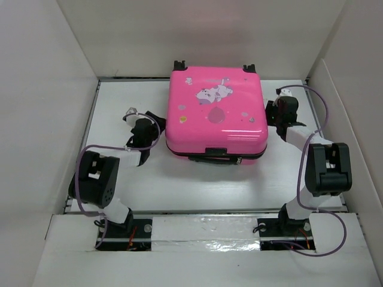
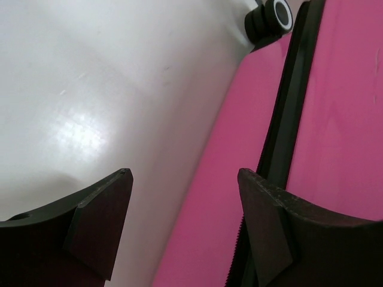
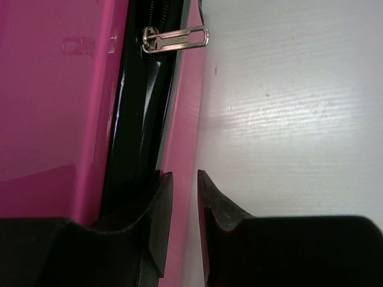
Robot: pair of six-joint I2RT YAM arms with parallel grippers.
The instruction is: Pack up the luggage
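The pink luggage [image 1: 215, 113] lies flat and closed in the middle of the table, sticker side up, with its black wheels at the far edge. My left gripper [image 1: 158, 127] is open beside its left side wall; in the left wrist view [image 2: 184, 173] the right finger sits against the black zipper seam of the luggage [image 2: 335, 119]. My right gripper [image 1: 272, 113] is beside the right side wall. In the right wrist view [image 3: 184, 174] its jaws stand a narrow gap apart, holding nothing. A metal zipper pull [image 3: 176, 39] lies ahead of it on the seam of the luggage [image 3: 48, 89].
The white table [image 1: 197, 185] is boxed in by white walls on the left, right and back. A black wheel [image 2: 272, 15] shows at the luggage's far left corner. A black carry handle [image 1: 218, 152] sits on its near side.
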